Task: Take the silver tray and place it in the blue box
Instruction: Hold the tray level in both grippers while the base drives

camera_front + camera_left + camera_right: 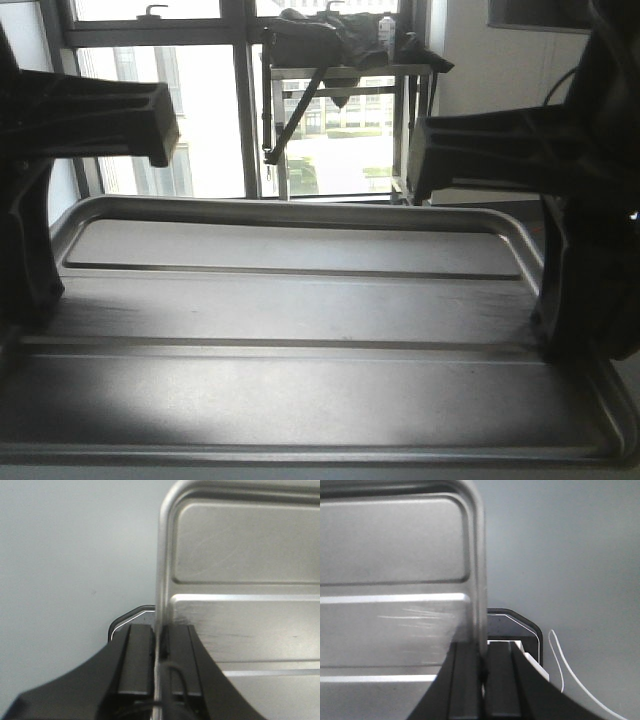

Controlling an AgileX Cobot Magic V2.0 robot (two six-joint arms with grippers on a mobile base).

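The silver tray (300,300) fills the front view, held up level and close to the camera, its two long ridges running across the flat bottom. My left gripper (159,639) is shut on the tray's (240,580) left rim, one finger on each side of the edge. On the opposite side, my right gripper (482,655) is shut on the tray's (395,580) right rim in the same way. In the front view the left gripper (30,300) and the right gripper (565,330) stand at the tray's two short ends. The blue box is out of view.
Behind the tray stand large windows (190,120) and a metal table (345,75) with dark cloth piled on it. A grey floor (60,555) lies below in both wrist views, with a thin white cable (565,665) on it at the right.
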